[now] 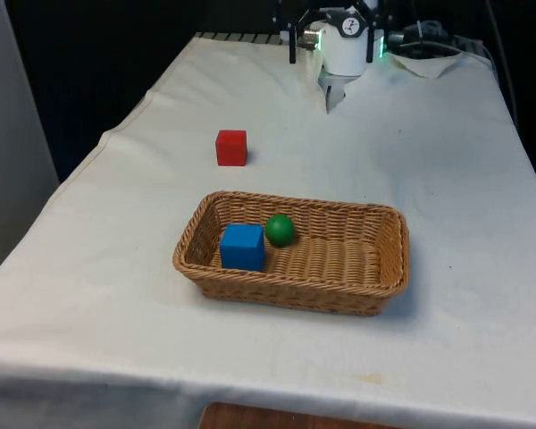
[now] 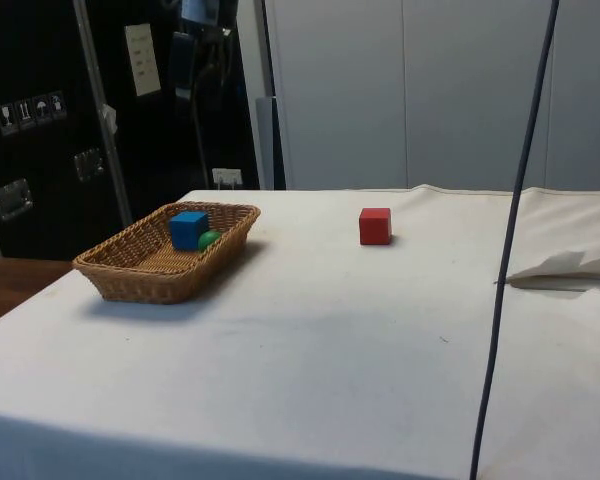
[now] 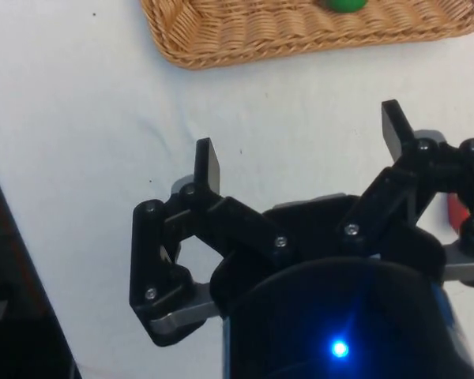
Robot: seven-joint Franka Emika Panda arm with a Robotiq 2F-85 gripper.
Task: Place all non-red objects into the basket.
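The wicker basket (image 1: 389, 259) stands in the middle of the table, and it also appears in the side view (image 2: 130, 275) and the wrist view (image 3: 245, 35). Inside it a blue cube (image 1: 241, 247) (image 2: 188, 229) rests beside a green ball (image 1: 280, 230) (image 2: 209, 239) (image 3: 344, 4). A red cube (image 1: 231, 147) (image 2: 375, 226) sits on the cloth beyond the basket, towards the front view's left. My gripper (image 1: 332, 59) (image 3: 300, 142) hangs high above the table, just beyond the basket. It is open, with nothing between its fingers.
A crumpled white sheet and cables (image 1: 429, 58) lie at the far end on the front view's right. In the side view, a black cable (image 2: 515, 220) hangs down close to the camera. White cloth covers the table around the basket.
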